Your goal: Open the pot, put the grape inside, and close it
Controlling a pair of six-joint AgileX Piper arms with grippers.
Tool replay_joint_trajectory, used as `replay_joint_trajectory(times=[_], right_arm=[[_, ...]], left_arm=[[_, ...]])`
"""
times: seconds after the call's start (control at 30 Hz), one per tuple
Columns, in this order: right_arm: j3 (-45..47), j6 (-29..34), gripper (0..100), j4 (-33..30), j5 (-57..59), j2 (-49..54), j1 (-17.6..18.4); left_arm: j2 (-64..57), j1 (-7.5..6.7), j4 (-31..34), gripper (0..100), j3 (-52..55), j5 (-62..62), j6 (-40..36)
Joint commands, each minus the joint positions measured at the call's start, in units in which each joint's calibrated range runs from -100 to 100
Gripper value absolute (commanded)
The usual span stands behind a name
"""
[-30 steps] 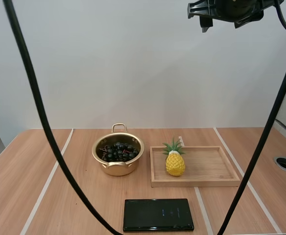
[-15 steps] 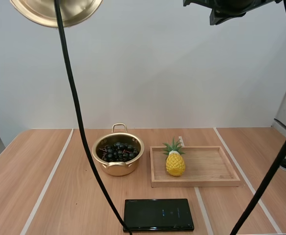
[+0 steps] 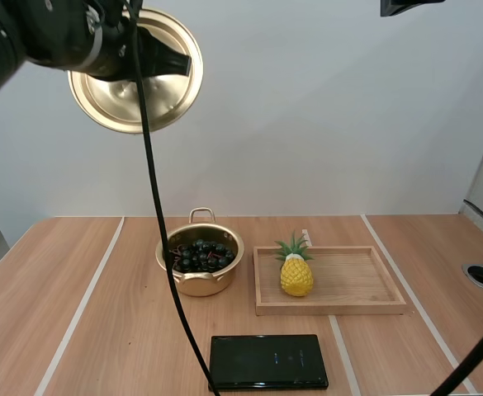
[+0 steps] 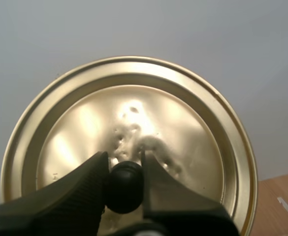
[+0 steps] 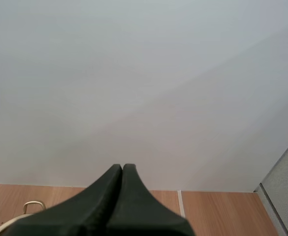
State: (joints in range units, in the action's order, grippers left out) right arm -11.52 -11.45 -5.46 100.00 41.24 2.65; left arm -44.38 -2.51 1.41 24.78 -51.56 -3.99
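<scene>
Left hand [image 4: 124, 166] pinches the black knob [image 4: 125, 189] of the gold lid [image 4: 134, 113], which is held high, tilted on edge, well apart from the pot [image 3: 198, 285]. Right hand [image 5: 122, 169] is closed on nothing. Grapes [image 3: 198, 256] sit in the open pot on the table [image 3: 76, 330], so the closing step looks due. Next move calls for levelling the lid and centring it over the rim. The arm hides part of the lid in the high view.

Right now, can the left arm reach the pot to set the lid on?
Probably yes. The left tool grips the lid by its knob high above the table; the pot stands open with grapes inside, nothing over it. The pineapple sits apart on the tray.
</scene>
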Motion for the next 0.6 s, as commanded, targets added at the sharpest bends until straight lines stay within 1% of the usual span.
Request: replay_joint_trajectory(times=[0.0,0.17,0.37,0.57], right_arm=[[-0.49,-0.49,0,-0.30,0.00,1.83,-0.26],[-0.49,-0.49,0,-0.16,0.00,2.91,-0.26],[-0.49,-0.85,0,-0.06,0.00,4.92,-0.26],[-0.49,-1.98,0,-0.17,0.00,6.49,-0.26]], left_arm=[[0.37,-0.06,-3.09,0,4.28,4.50,2.00],[3.37,-0.06,-6.88,0,7.45,2.24,5.87],[9.15,-0.06,-11.49,0,7.77,-1.79,10.94],[15.52,-0.06,-14.18,0,7.77,-6.32,13.17]])
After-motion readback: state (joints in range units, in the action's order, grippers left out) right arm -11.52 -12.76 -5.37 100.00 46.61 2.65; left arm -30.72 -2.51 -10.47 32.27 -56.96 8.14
